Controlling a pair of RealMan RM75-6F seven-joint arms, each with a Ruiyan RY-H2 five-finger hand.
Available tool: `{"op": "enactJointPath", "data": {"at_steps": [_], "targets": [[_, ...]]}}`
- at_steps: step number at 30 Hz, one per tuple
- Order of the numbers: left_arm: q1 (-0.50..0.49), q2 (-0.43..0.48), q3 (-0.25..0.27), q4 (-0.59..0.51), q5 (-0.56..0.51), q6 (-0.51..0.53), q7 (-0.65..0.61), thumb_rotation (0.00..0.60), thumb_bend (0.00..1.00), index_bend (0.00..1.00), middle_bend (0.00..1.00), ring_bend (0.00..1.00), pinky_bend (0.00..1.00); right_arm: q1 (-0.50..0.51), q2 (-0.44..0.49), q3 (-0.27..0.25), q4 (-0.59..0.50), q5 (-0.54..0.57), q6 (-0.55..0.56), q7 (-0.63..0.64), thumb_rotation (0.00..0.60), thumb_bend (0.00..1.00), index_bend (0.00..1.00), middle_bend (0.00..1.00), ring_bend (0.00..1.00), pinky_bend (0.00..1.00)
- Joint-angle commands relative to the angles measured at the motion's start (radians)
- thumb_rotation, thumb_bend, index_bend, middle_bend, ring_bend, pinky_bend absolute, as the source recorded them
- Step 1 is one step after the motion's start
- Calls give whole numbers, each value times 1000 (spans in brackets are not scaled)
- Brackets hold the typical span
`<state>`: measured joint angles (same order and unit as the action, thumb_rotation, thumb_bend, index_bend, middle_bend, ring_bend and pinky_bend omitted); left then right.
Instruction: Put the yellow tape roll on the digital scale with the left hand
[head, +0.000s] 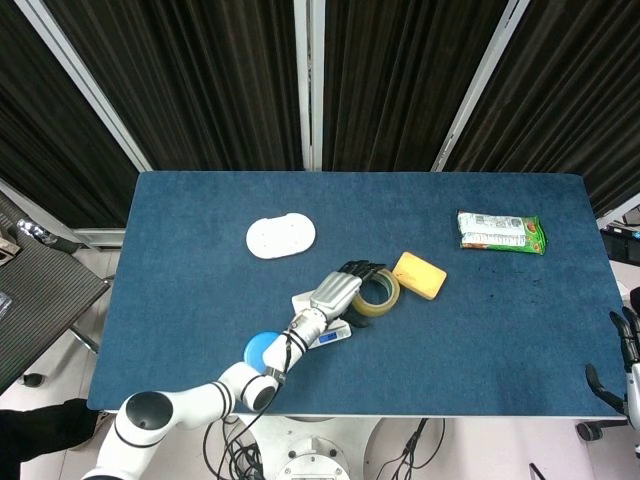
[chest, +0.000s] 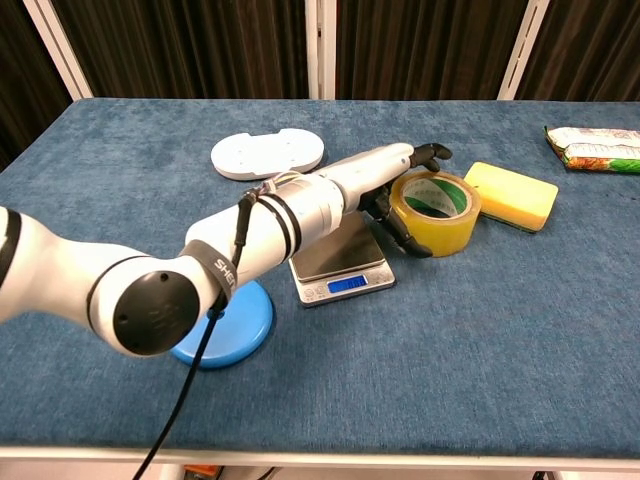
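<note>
I am reaching my left hand (chest: 400, 180) over the small silver digital scale (chest: 337, 258) to the glossy yellow tape roll (chest: 434, 212), lying at the scale's two o'clock. The fingers are spreading around its near wall; whether they grip, I cannot tell. I should pinch the wall firmly before lifting. "SHEL" is showing on the arm's black band; the roll's label is unreadable.

The left arm (chest: 250, 235) covers the back part of the digital scale (chest: 345, 275) in the chest view, and part of the blue disc (chest: 240, 325). Whether the left hand (chest: 400, 175) touches the yellow tape roll (chest: 440, 215) cannot be told. The scale's readout is too small to read. The right hand (head: 628, 355) is cut by the head view's right edge.
</note>
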<state>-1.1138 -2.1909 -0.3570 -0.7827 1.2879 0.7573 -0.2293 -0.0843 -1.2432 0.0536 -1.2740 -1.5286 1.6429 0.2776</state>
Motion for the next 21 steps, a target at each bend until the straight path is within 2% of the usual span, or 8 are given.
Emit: {"op": "enactJointPath", "data": {"at_steps": [1, 4, 10, 21], "targets": [[-5, -17, -8, 22, 3, 21, -22, 600, 154, 141, 204, 163, 227, 1, 0, 0, 0, 0, -3, 0, 600, 285, 0, 0, 0, 0], [-7, -28, -2, 44, 12, 32, -38, 600, 161, 182, 239, 216, 313, 3, 1, 0, -1, 3, -8, -2, 600, 289, 0, 0, 0, 0], [-11, -43, 11, 82, 26, 37, -75, 600, 175, 190, 273, 294, 395, 2, 3, 3, -1, 11, -15, -1, 600, 298, 0, 0, 0, 0], [3, -35, 20, 83, 68, 133, -127, 600, 199, 237, 320, 345, 452, -2, 7, 6, 3, 18, -16, 4, 600, 305, 0, 0, 0, 0]]}}
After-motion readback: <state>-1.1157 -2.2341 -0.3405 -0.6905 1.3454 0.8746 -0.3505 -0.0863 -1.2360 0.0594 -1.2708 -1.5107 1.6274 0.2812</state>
